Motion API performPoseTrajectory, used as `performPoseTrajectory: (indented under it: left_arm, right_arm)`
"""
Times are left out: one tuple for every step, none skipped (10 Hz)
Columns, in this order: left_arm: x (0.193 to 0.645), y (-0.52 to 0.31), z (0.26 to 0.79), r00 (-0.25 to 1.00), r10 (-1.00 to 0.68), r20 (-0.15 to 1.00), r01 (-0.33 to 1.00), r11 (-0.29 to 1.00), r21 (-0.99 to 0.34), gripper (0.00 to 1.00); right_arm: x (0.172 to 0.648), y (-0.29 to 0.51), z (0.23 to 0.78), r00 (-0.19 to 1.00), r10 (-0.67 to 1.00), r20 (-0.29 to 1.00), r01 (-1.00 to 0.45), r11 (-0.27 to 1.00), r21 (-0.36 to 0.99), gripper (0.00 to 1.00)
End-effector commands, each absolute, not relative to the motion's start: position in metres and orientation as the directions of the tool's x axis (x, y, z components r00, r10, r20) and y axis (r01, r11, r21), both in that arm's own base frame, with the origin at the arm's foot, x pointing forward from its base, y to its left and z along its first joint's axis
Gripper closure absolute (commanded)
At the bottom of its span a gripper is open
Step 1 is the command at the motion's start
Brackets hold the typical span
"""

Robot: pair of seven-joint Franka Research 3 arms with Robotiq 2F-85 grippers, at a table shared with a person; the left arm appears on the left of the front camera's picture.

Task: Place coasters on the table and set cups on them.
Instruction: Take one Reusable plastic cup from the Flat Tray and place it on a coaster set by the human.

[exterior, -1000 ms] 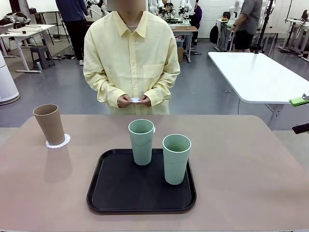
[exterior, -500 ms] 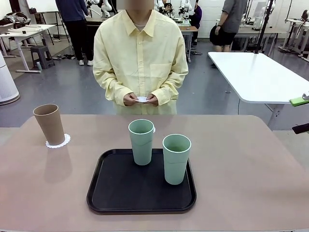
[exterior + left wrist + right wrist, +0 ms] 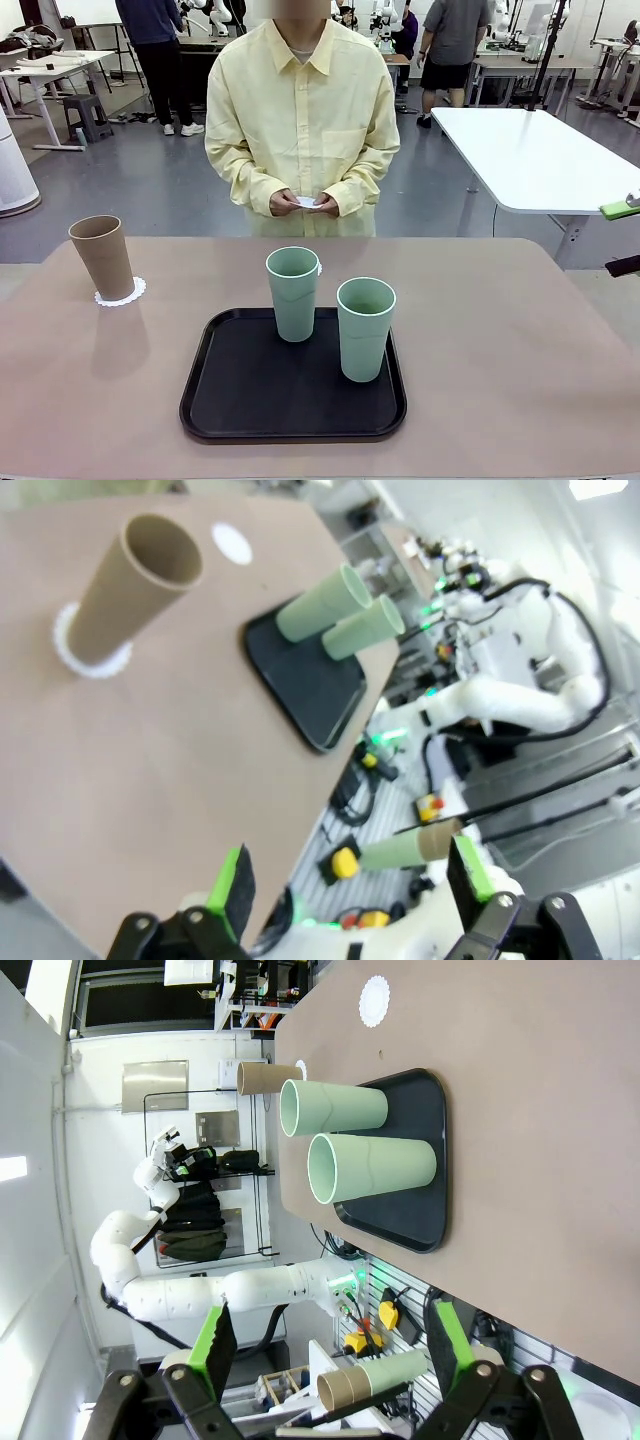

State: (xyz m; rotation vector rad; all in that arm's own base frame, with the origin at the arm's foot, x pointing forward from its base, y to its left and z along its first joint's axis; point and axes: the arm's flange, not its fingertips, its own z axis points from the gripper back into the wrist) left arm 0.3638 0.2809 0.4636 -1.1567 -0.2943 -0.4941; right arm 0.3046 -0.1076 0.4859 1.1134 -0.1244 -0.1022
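Left tool [image 3: 350, 875]: released, green-padded fingers spread wide, nothing between them, off the edge of the tabletop [image 3: 170, 750]. Right tool [image 3: 332, 1340]: likewise released and empty, fingers wide apart, off the tabletop's other side.

At the tabletop's far left in the front view, brown cup [image 3: 101, 257] upright on a lacy white coaster [image 3: 122, 293], scalloped edge peeking out around the base. In the middle, black tray [image 3: 292, 385] flat on the tabletop, with two pale green cups upright on it: rear green cup [image 3: 293, 292] near the tray's far edge, front green cup [image 3: 365, 328] to its right and nearer the camera, the two close but apart.

Second coaster [image 3: 375, 1001] flat on the bare tabletop beyond the tray, mostly hidden behind the rear green cup from the front. Third coaster [image 3: 307, 201] off the tabletop, between the person's hands [image 3: 327, 206] at waist height at the far side.
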Motion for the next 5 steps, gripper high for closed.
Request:
performPoseTrajectory:
  left_arm:
    - [0.366, 0.247, 0.501, 0.762, -0.364, 0.535, 0.647, 0.394, -0.653, 0.00]
    - [0.374, 0.225, 0.522, 0.712, -0.415, 0.566, 0.702, 0.412, -0.581, 0.00]
    - [0.379, 0.203, 0.537, 0.661, -0.478, 0.578, 0.750, 0.390, -0.535, 0.00]
    - [0.383, 0.177, 0.549, 0.607, -0.546, 0.578, 0.793, 0.365, -0.488, 0.00]
    - [0.383, 0.148, 0.557, 0.550, -0.611, 0.569, 0.831, 0.331, -0.448, 0.00]
  right_arm:
    - [0.308, -0.106, 0.487, 0.987, -0.147, 0.071, -0.005, 0.407, 0.913, 0.00]
    - [0.308, -0.106, 0.487, 0.987, -0.147, 0.071, -0.005, 0.407, 0.913, 0.00]
    - [0.308, -0.106, 0.487, 0.987, -0.147, 0.071, -0.005, 0.407, 0.913, 0.00]
    - [0.308, -0.106, 0.487, 0.987, -0.147, 0.071, -0.005, 0.407, 0.913, 0.00]
    - [0.308, -0.106, 0.487, 0.987, -0.147, 0.071, -0.005, 0.407, 0.913, 0.00]
